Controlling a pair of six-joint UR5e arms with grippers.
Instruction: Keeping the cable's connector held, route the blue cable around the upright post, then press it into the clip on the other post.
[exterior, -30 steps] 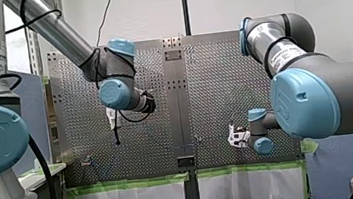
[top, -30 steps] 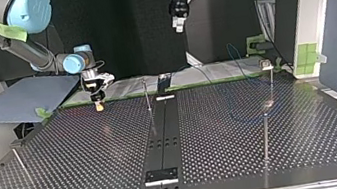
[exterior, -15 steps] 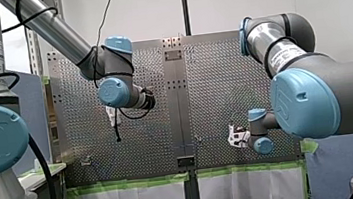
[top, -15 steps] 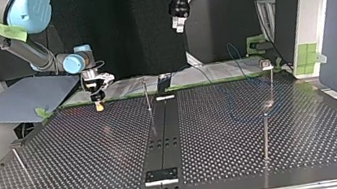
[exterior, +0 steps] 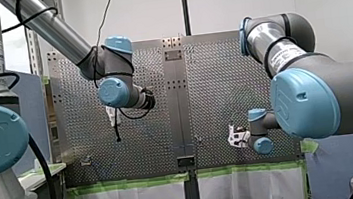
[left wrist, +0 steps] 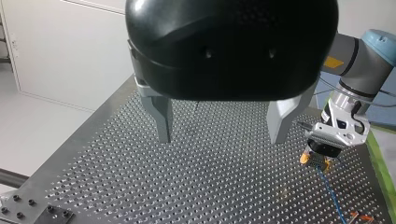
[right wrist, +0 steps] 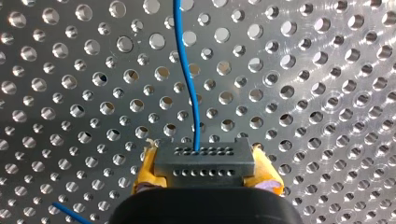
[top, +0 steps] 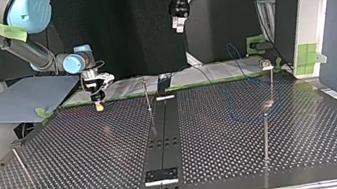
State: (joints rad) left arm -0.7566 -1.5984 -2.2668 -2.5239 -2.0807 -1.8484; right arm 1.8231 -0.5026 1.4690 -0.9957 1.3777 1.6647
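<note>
Right gripper [top: 99, 103] low, tight on connector [right wrist: 204, 164]; left gripper [left wrist: 219, 135] high, spread wide

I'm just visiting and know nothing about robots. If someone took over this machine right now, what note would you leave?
Right end effector: shut on the connector, low over the table; the blue cable runs out ahead of it.
Left end effector: open, empty, raised above the table.
A thin post stands near the table's middle; a clip-topped post at the top view's right.
Done: connector held.
To do: routing round the post, pressing into the clip; neither looks done, though the cable's path is faint.
</note>
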